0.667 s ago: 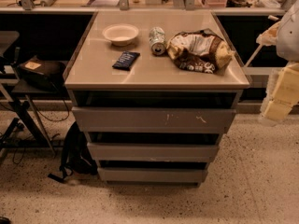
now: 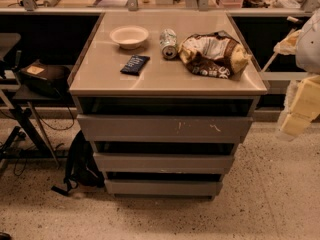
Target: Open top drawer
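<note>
Seemingly not begun: the top drawer [image 2: 165,128] looks shut.
The gripper [image 2: 299,106] hangs at the right edge, well apart from it; how open, I cannot tell.

Claw [image 2: 298,111] at right edge, arm [image 2: 310,39] above

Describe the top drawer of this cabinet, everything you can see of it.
The top drawer is the widest and tallest of three grey fronts. It is flat and handleless and looks like matte painted board. Small white scratch marks sit right of centre. It lies level under the tan tabletop, with a dark gap above and another below. None of its interior shows, so it looks not yet pulled out. Nothing touches it: the gripper hangs at the view's right edge, well apart.
</note>
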